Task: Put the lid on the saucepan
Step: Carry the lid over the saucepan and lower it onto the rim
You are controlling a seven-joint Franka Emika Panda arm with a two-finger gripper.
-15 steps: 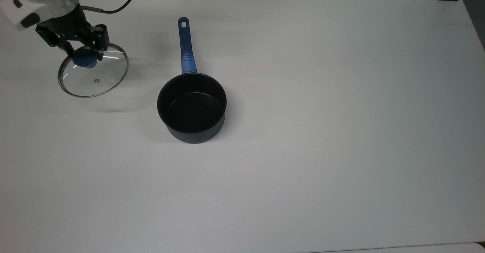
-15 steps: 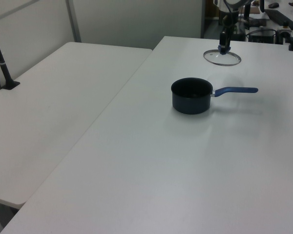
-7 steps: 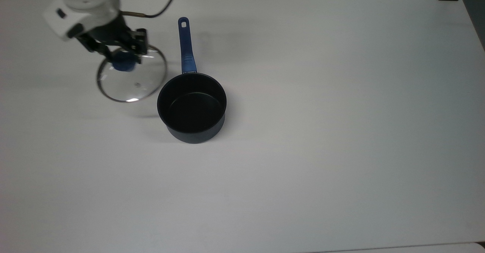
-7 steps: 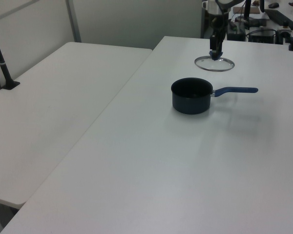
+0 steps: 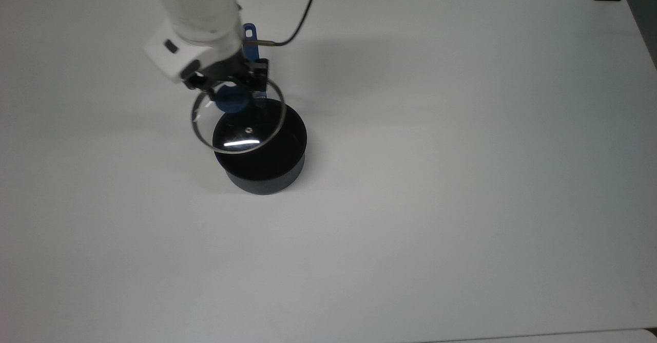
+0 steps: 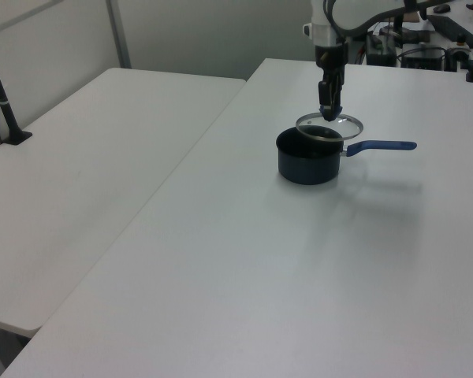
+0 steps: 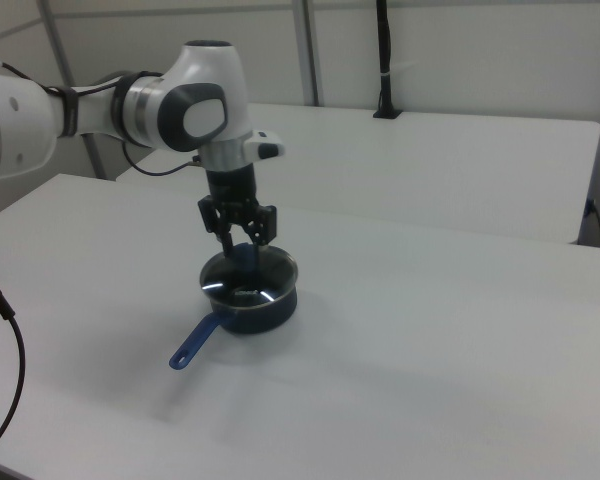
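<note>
Lid [image 5: 239, 125] perhaps hovering over saucepan [image 5: 262, 171]

The gripper [image 7: 239, 243] grips the lid [image 7: 250, 274] by its blue knob, holding it just above the saucepan [image 7: 252, 305] on the white table [image 7: 430, 340]. The pan's blue handle [image 7: 195, 343] points toward 7 o'clock. A black cable [image 7: 2, 340] hangs at 8 o'clock.
</note>
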